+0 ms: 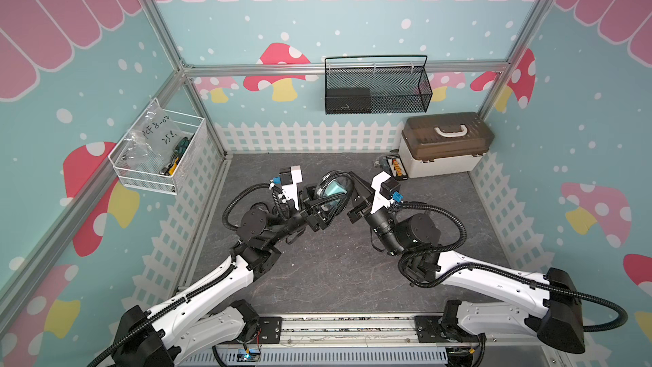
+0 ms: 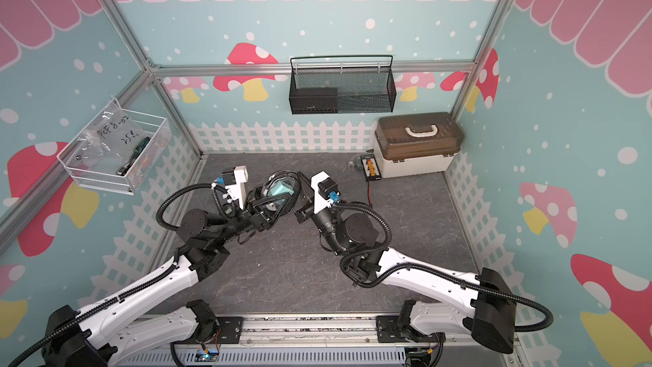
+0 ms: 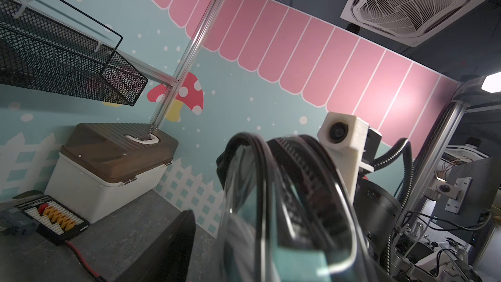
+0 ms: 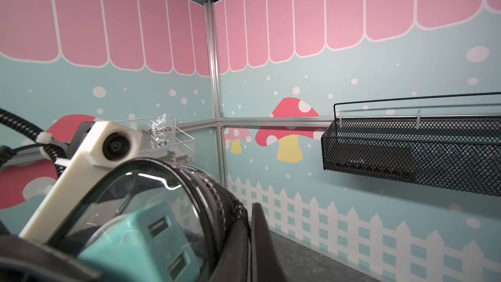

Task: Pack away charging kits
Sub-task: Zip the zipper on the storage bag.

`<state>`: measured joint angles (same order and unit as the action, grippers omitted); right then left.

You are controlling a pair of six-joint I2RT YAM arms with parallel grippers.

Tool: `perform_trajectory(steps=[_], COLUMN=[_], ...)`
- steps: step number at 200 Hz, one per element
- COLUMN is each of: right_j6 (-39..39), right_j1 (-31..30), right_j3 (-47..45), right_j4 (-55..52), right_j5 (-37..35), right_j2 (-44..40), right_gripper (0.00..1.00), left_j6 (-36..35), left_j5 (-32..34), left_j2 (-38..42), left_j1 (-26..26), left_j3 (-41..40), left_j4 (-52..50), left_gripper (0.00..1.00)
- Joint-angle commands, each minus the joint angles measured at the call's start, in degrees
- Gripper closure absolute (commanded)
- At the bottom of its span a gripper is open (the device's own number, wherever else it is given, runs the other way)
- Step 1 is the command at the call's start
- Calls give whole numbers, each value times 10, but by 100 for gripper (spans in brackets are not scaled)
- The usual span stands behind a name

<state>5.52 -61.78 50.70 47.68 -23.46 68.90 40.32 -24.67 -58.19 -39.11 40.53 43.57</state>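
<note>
Holding one black-rimmed pouch [image 3: 284, 185] aloft over the middle of the desk [image 1: 335, 270], both arms meet at it. Right end effector [image 1: 352, 185]: clenched on the pouch's rim. Left end effector [image 1: 330, 206]: jaws parted, one finger standing clear of the pouch wall. One teal charger [image 4: 141, 242] lies inside, behind the clear window; a cable cannot be confirmed.

Judged step: kit loaded, left arm regripping the pouch. The next move calls for a firm rim grip and the left jaws closing on the pouch again.

Count: one pouch, one charger, one black mesh basket [image 1: 377, 90], one white wire basket [image 1: 158, 157], one beige box [image 1: 441, 157], one connector board [image 1: 397, 167].
</note>
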Motion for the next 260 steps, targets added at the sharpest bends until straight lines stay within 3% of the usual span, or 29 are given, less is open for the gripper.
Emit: perform_trajectory(steps=[1,55,92,116,164,192,211,260], right_j6=[50,74,61,-1,-116,-160,-196,-258], right_j1=[-12,-38,-45,-43,-3,36,45,81], right_j3=[7,32,26,18,42,68,76,83], right_j4=[76,101,97,69,-72,-162,-182,-223], right_j5=[-66,-97,-88,-65,11,83,94,133], right_j2=[16,62,60,37,-14,-39,-48,-61], right_gripper=[100,100,100,100,100,100,100,100], left_j6=[22,29,29,9,-40,-91,-126,-158], left_j5=[35,85,118,115,49,32,24,-27], left_j2=[-6,-16,-4,19,55,65,59,56], left_j1=[-11,-21,-21,-21,-20,-18,-13,17], left_j3=[-7,-13,-11,11,69,111,143,160], left_j4=[55,89,71,-14,-202,-328,-417,-498], left_gripper=[27,31,84,100,100,100,100,100])
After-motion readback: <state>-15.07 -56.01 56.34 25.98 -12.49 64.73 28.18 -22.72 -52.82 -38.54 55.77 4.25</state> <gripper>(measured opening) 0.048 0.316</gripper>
